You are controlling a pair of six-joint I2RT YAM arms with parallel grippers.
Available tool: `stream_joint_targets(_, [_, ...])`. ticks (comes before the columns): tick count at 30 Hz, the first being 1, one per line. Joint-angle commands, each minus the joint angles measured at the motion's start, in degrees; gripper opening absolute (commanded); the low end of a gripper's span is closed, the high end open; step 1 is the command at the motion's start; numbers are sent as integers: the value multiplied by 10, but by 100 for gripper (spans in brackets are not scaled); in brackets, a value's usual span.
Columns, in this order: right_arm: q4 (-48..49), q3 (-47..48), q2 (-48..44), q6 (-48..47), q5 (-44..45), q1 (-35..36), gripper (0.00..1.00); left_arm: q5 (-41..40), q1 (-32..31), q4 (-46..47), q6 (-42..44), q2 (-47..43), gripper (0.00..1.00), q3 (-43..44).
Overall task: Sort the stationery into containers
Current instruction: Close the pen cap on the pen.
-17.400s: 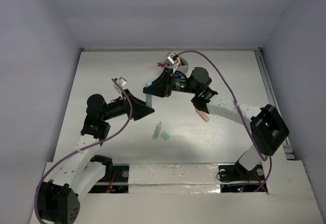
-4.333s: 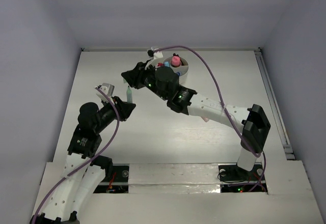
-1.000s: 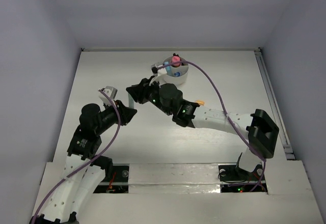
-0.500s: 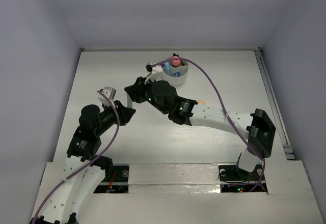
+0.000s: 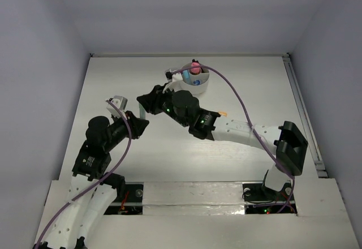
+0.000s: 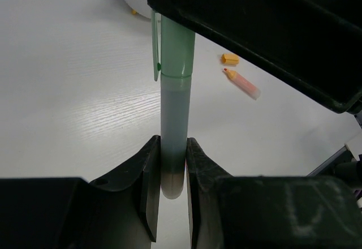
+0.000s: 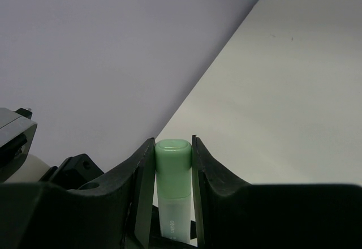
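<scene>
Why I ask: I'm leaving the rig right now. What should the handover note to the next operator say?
Left gripper: shut on the lower barrel of the green marker.
Right gripper: shut on the same marker's cap end.
Where: the marker is held between both arms, short of the cup.
Done: the cup already holds a pink piece.
Left: get this marker into the cup. An orange cap and an uncapped pink pen lie loose on the table.
</scene>
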Motion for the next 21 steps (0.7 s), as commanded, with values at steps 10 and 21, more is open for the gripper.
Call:
stream_joint_targets(10, [-73,-93,-24,-10,-60,38,0,-91,11,141,2,22,0,55])
stream_joint_targets(21, [-40,-186,-30,-1,-39,74,0,-90,11,158,2,45,0,69])
